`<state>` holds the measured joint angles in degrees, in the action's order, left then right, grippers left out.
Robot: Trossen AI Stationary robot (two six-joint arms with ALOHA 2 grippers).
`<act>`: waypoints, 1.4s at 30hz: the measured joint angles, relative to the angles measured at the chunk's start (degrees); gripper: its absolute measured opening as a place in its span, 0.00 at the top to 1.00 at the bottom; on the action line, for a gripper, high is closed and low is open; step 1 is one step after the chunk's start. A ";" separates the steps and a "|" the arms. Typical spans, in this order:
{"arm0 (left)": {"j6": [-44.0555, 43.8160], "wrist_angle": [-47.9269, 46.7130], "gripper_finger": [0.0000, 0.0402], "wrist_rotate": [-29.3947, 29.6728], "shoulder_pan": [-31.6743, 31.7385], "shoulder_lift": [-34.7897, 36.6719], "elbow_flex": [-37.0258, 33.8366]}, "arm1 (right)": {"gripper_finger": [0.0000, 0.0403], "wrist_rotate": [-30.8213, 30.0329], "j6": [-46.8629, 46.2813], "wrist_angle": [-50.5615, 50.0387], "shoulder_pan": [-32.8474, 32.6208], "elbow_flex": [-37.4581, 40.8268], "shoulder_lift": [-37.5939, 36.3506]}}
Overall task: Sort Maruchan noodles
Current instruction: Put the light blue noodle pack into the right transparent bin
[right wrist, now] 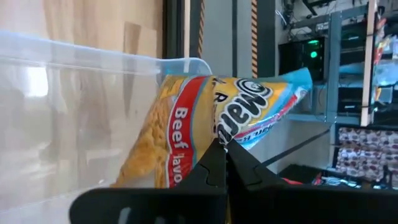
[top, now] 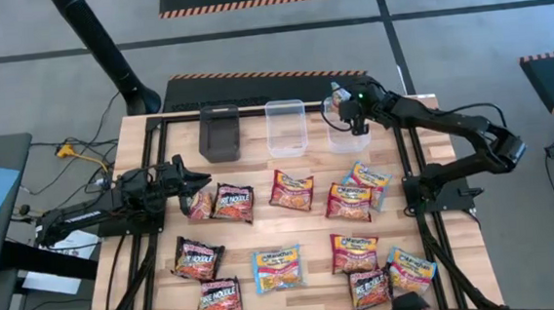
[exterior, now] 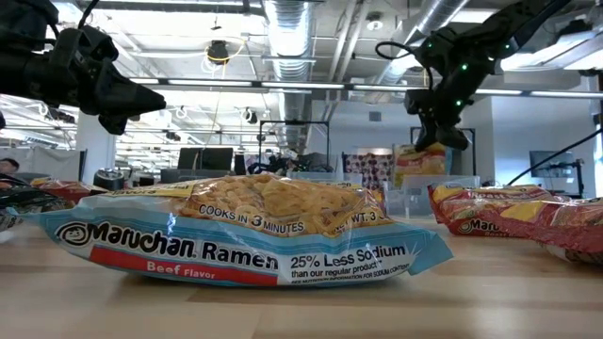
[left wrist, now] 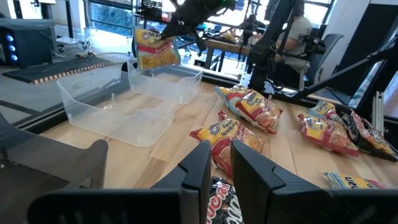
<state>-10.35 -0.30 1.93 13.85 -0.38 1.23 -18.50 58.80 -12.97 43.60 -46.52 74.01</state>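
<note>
High view: the right pincer hangs over the rightmost clear bin, clamped shut on a blue-and-yellow noodle packet that dangles above that bin's rim. Left of that bin, the left pincer hangs still, slightly parted, well above the bench; other packets lie on the bench near the bin.
</note>
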 joint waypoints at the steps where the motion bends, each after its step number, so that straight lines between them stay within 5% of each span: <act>1: 0.00 0.00 0.87 0.00 0.01 0.00 0.00 | 0.98 0.00 0.21 0.13 0.03 0.00 0.29; 21: -0.24 0.00 0.87 0.00 0.02 0.02 0.00 | 0.98 -3.11 2.76 5.22 0.36 -0.02 8.70; 42: -0.24 0.00 0.87 0.00 0.01 0.02 0.00 | 0.81 -8.68 2.74 5.35 0.36 -0.02 8.81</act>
<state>-10.59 -0.30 1.93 13.87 -0.36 1.23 -27.18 61.54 -7.62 43.97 -46.54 82.83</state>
